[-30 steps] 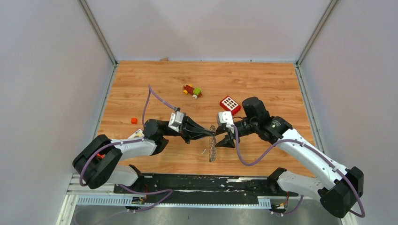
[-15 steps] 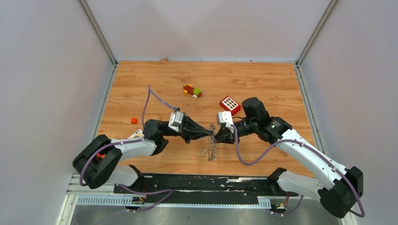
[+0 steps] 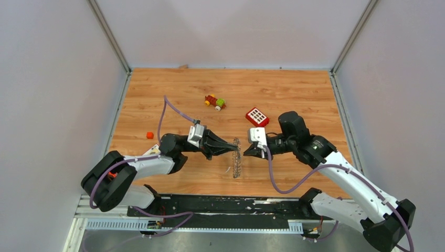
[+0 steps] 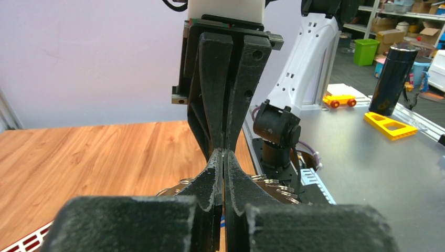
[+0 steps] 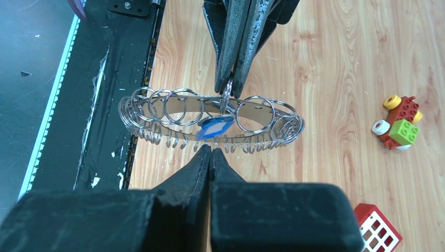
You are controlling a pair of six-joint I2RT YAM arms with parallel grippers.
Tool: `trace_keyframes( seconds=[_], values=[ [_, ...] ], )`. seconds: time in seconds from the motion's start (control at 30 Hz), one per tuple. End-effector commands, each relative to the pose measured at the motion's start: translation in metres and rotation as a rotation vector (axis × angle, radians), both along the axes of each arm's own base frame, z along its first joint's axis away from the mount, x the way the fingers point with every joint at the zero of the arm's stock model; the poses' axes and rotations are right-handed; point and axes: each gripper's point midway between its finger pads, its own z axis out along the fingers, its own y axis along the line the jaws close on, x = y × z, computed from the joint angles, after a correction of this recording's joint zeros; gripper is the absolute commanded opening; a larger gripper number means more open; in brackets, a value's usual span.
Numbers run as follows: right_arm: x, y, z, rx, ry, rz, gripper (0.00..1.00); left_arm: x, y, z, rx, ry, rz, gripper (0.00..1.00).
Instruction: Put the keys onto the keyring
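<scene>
Left pincer clamped on keyring, blue key looks hung. Right pincer together, empty; next: open and go back to keyring.

You're looking at a keyring of bright, shiny metal wire, and a blue-headed key in glossy plastic. The left gripper and right gripper are matt black, grainy plastic. The table is smooth, faintly sheened wood.
</scene>
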Motion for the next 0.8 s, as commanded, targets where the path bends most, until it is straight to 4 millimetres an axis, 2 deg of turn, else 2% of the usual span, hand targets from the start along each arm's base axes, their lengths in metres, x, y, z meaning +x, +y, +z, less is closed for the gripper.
trace_keyframes(
  seconds=[0.0, 0.13, 0.2, 0.27, 0.33, 0.53, 0.77],
  values=[
    [0.001, -0.004, 0.001, -0.009, -0.033, -0.002, 0.00, -0.001, 0.006, 0.021, -0.086, -0.105, 0.021, 0.00],
    [0.002, -0.003, 0.000, -0.006, -0.016, -0.008, 0.02, -0.001, 0.006, 0.022, -0.088, -0.102, 0.022, 0.00],
    [0.001, 0.000, -0.002, -0.002, 0.010, 0.000, 0.14, -0.001, 0.005, 0.023, -0.091, -0.096, 0.019, 0.00],
    [-0.003, 0.004, -0.005, 0.007, 0.044, 0.026, 0.35, -0.001, 0.005, 0.023, -0.092, -0.093, 0.014, 0.00],
    [-0.005, 0.008, -0.006, 0.017, 0.068, 0.048, 0.45, -0.002, 0.005, 0.023, -0.088, -0.087, 0.006, 0.00],
    [-0.007, 0.016, -0.005, 0.043, 0.104, 0.079, 0.54, -0.004, 0.005, 0.024, -0.088, -0.095, -0.001, 0.00],
    [-0.002, 0.020, -0.009, 0.073, 0.118, 0.051, 0.55, 0.001, 0.006, 0.026, -0.105, -0.079, 0.033, 0.00]
  ],
)
